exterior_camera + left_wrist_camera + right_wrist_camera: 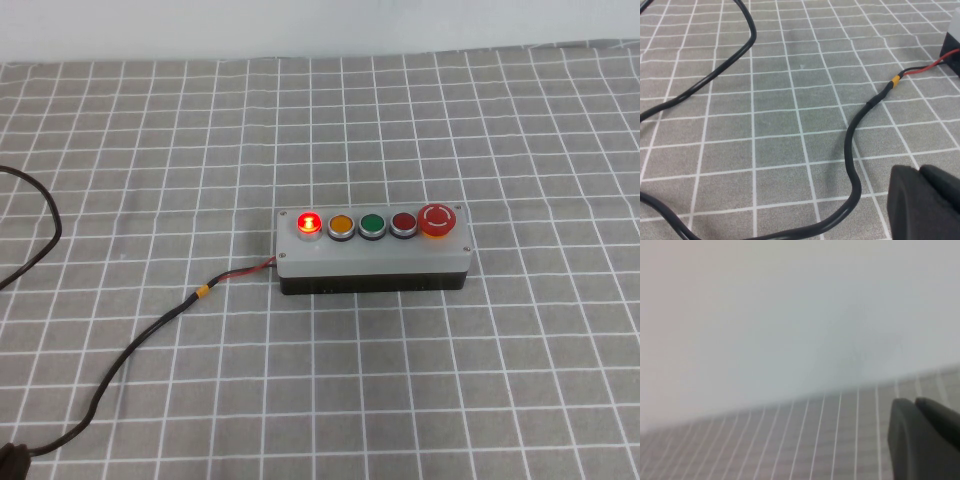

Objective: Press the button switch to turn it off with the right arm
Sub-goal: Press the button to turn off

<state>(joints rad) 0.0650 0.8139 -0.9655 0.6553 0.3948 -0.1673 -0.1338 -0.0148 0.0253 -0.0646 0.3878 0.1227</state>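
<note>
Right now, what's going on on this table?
Nothing is being handled yet. The button switch sits on the checked cloth with its red lamp lit, so it is not yet off. The left gripper hovers low beside the black cable. The right gripper is off the box, facing the table's far edge and wall.

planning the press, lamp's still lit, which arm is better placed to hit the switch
Hard to rank. The left claw is low over the cable, the button switch at its view's edge. The right claw faces the wall, the box out of its view. Left looks nearer, though the task names right.
</note>
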